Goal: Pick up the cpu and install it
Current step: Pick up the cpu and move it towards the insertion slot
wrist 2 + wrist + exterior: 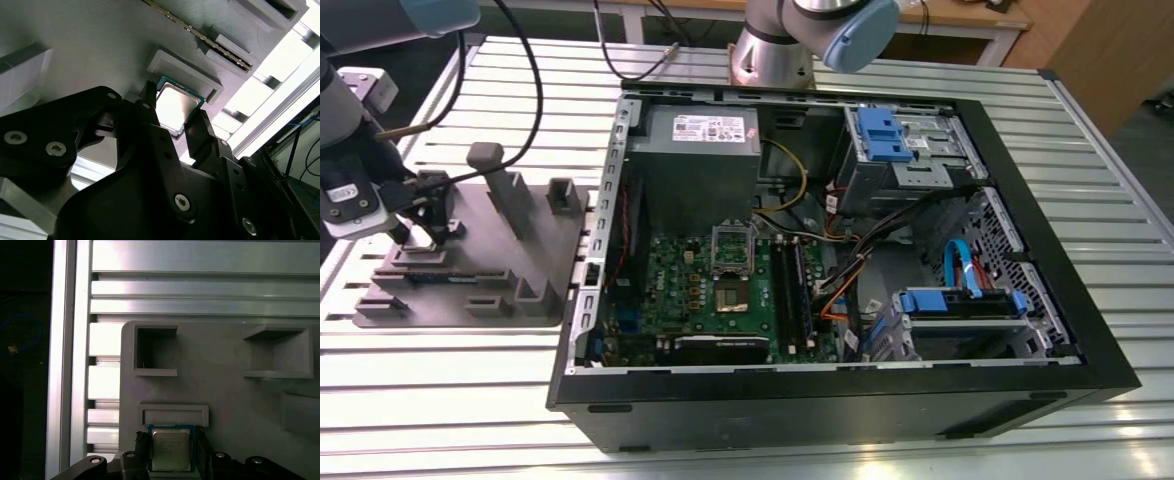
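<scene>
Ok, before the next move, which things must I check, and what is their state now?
1. The gripper placed at the cpu, in the first wrist view: ok.
2. The cpu flat on the grey fixture, metal top up: ok.
3. Hold on the cpu secure: cannot tell.
4. The computer case open, motherboard exposed: ok.
5. The socket on the motherboard ready: cannot tell.
</scene>
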Controlling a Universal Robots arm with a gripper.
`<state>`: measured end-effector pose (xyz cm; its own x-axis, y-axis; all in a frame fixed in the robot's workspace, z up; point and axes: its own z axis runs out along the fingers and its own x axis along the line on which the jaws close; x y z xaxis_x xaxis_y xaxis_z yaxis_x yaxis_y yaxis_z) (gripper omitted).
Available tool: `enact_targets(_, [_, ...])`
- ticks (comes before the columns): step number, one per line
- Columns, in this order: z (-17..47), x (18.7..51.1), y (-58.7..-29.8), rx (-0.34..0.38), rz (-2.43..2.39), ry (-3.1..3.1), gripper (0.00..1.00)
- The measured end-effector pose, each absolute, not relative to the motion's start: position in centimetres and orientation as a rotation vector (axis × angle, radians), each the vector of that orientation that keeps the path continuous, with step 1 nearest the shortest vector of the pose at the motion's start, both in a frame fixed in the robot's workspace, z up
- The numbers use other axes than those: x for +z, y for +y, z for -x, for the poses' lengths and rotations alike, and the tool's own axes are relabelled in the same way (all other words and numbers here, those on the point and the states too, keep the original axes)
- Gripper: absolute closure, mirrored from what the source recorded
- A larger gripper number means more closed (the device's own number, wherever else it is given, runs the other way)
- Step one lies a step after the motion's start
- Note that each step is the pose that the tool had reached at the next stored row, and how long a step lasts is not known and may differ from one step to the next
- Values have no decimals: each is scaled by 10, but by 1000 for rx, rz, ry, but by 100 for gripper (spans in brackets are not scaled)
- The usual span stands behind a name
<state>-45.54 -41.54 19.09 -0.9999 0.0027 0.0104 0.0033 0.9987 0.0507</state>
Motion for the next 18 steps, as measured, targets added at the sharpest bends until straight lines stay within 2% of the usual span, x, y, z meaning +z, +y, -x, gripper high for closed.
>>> enact_targets(18, [455, 195, -415, -80, 5, -3130, 53])
